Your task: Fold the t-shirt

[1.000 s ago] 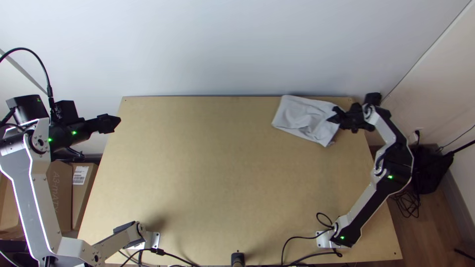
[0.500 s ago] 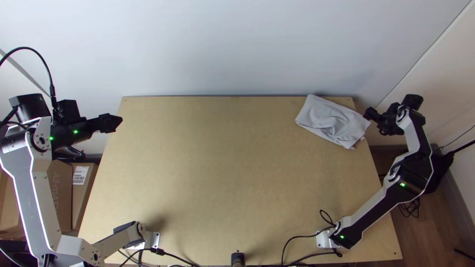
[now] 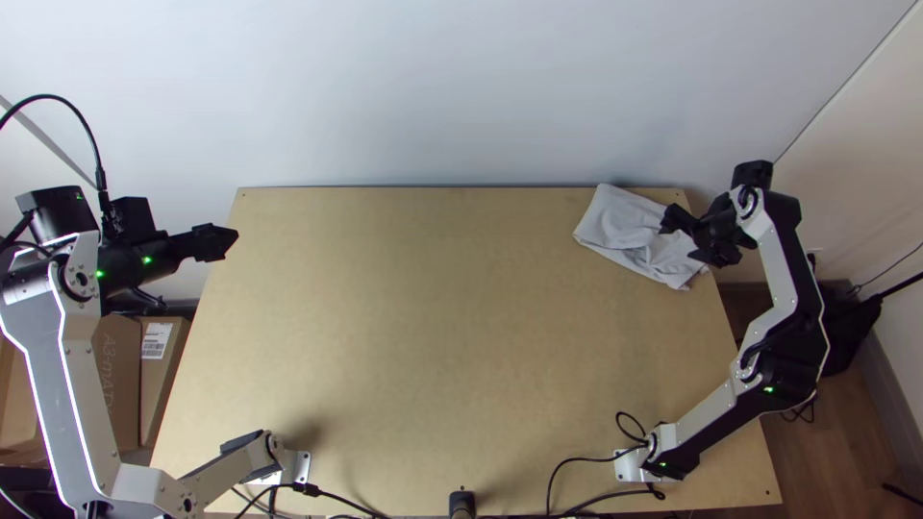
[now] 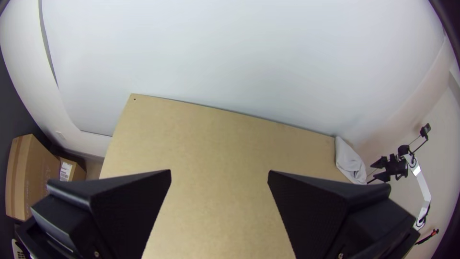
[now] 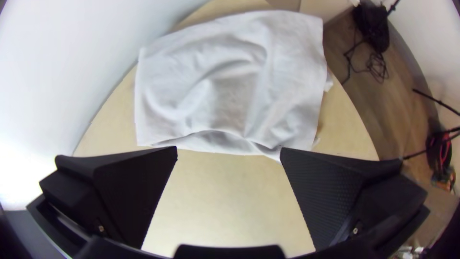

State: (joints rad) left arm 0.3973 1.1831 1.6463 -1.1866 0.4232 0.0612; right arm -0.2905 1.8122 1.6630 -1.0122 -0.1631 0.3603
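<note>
The light grey t-shirt (image 3: 625, 229) lies as a folded, wrinkled bundle at the table's far right corner. Over its right end is my right gripper (image 3: 679, 237), open. In the right wrist view the cloth (image 5: 230, 81) lies beyond the open right gripper (image 5: 229, 151), with nothing between the fingers. My left gripper (image 3: 231, 240) is at the table's far left edge, away from the cloth. The left wrist view has the left gripper (image 4: 219, 173) open and empty, the cloth (image 4: 349, 160) far off.
The light wooden table (image 3: 433, 317) meets a white wall along its far edge. Cardboard boxes (image 3: 120, 375) stand beside it on the left. Black cables (image 3: 577, 465) run along the near edge, and a black bag (image 3: 846, 327) stands at the right.
The t-shirt shifted right and was let go by about half a second ago. My right gripper moved right off the cloth, then back left over its right end. The left arm stayed nearly still.
</note>
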